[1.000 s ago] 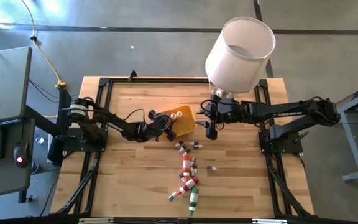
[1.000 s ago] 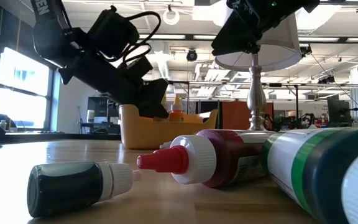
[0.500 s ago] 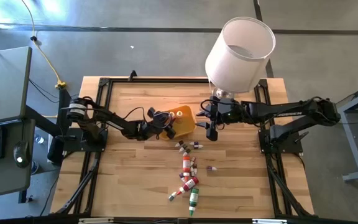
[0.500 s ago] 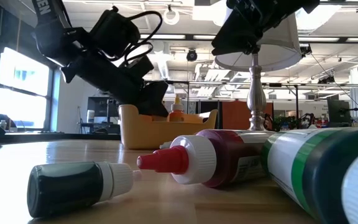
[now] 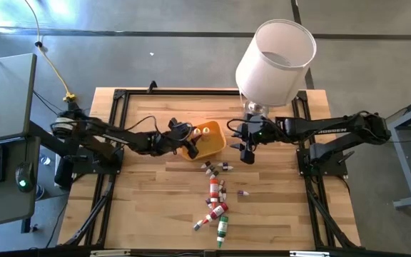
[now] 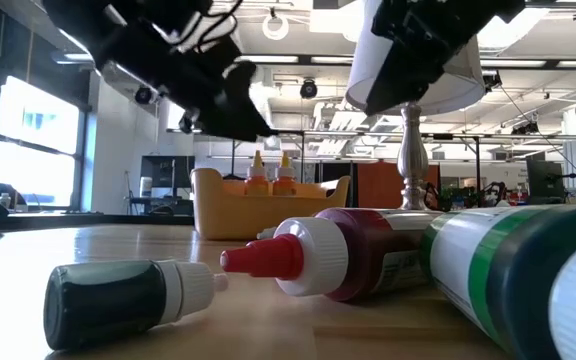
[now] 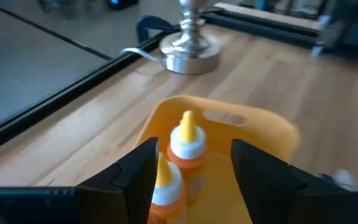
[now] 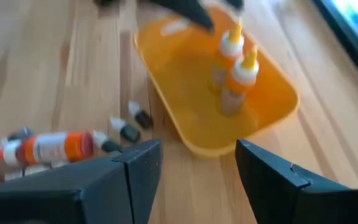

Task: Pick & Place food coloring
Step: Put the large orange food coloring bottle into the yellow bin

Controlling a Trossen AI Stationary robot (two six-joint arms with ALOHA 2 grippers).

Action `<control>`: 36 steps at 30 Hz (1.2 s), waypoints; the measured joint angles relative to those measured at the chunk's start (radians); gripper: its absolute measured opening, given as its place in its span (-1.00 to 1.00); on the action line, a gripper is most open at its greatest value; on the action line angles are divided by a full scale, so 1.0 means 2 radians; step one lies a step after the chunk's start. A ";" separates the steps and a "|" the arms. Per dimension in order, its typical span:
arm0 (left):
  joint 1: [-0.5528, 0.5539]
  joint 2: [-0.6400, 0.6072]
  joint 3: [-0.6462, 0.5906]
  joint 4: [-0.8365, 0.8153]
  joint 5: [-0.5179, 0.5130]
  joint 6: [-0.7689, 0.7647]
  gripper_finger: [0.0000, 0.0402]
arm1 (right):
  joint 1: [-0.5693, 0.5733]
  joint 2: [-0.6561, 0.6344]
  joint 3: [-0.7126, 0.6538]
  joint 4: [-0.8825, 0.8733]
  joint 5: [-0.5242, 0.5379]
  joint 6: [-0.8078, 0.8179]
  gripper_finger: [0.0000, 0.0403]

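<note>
Two orange food coloring bottles with white collars and yellow tips stand upright in the orange tray. My left gripper hangs open just above them, one finger on either side, touching neither; in the low view my left gripper is clear above the tray. My right gripper is open, in the air right of the tray, which the right wrist view shows with both bottles. Several more bottles and vials lie on their sides on the table nearer the near edge.
A lamp with a white shade and a metal foot stands behind the tray at the far edge, right above my right arm. A black frame borders the wooden table. Bare wood lies left and right of the scattered bottles.
My left gripper has risen from the tray. A second orange bottle now stands upright in the tray beside the first, where the gripper had been.
</note>
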 joint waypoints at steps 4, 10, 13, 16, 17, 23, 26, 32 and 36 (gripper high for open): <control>0.000 -0.054 -0.001 -0.046 0.062 -0.006 -0.02 | 0.000 0.001 0.000 -0.015 -0.027 0.035 -0.02; -0.008 -0.096 0.000 -0.094 0.144 -0.023 -0.02 | 0.029 0.021 -0.005 0.022 -0.069 0.036 -0.02; -0.024 -0.097 -0.001 -0.108 0.190 -0.025 -0.02 | 0.064 0.047 -0.015 0.081 -0.080 0.035 -0.02; -0.046 -0.097 -0.001 -0.117 0.200 -0.028 -0.02 | 0.103 0.078 -0.016 0.127 -0.091 0.035 -0.02; -0.053 -0.097 -0.001 -0.120 0.196 -0.028 -0.02 | 0.116 0.087 -0.014 0.137 -0.090 0.036 -0.02; -0.085 -0.094 -0.001 -0.120 0.164 -0.027 -0.02 | 0.195 0.155 0.000 0.216 -0.086 -0.007 -0.06; -0.092 -0.094 -0.001 -0.126 0.154 -0.027 -0.02 | 0.222 0.188 0.013 0.258 -0.080 -0.010 -0.09; -0.091 -0.094 -0.001 -0.157 0.139 -0.027 -0.02 | 0.240 0.239 0.055 0.255 -0.052 -0.006 -0.15; -0.091 -0.094 -0.001 -0.173 0.139 -0.027 -0.02 | 0.239 0.261 0.071 0.254 -0.049 -0.006 -0.17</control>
